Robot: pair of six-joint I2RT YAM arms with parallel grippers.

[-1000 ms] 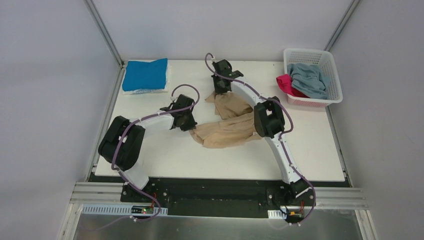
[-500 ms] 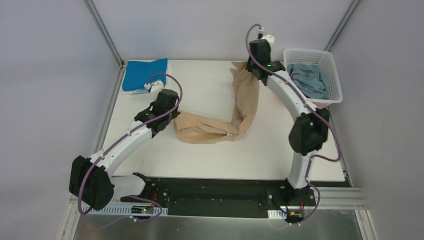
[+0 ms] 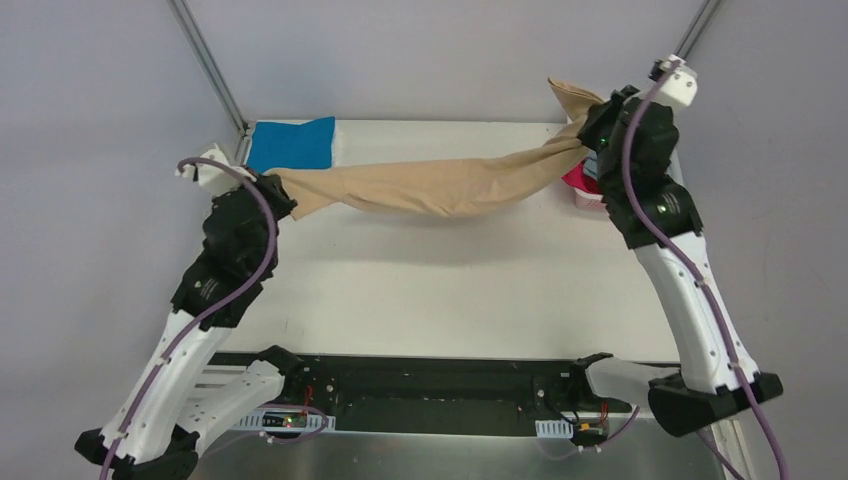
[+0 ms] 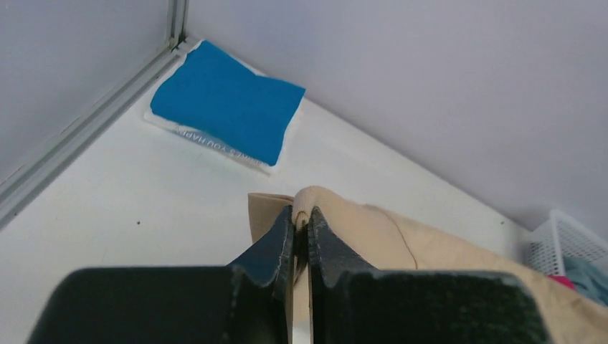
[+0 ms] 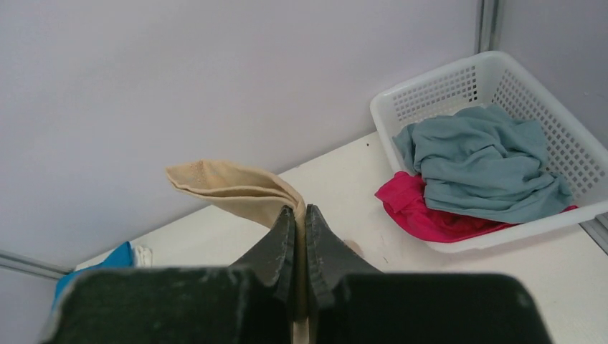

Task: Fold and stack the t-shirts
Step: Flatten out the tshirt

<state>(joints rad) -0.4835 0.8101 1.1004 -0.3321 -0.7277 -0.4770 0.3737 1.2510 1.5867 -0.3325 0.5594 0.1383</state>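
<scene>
The tan t-shirt (image 3: pixel 440 186) hangs stretched in the air above the table between both grippers. My left gripper (image 3: pixel 275 190) is shut on its left end (image 4: pixel 337 215); my right gripper (image 3: pixel 592 125) is shut on its right end (image 5: pixel 236 188), high near the back right. A folded bright blue t-shirt (image 3: pixel 292 143) lies at the back left corner, also in the left wrist view (image 4: pixel 229 107). The grey-blue t-shirt (image 5: pixel 480 161) and the magenta-pink t-shirt (image 5: pixel 430 211) lie bunched in the basket; in the top view only a bit of pink (image 3: pixel 580 185) and grey-blue shows.
The white lattice basket (image 5: pixel 444 89) stands at the back right corner, mostly hidden behind my right arm in the top view. Grey walls and metal posts (image 3: pixel 205 62) enclose the white table (image 3: pixel 440 290). A white cloth (image 4: pixel 215 143) lies under the blue shirt.
Both grippers have risen and spread apart, left going left and right going up and right. The tan shirt has been lifted off the table and pulled into a taut band.
</scene>
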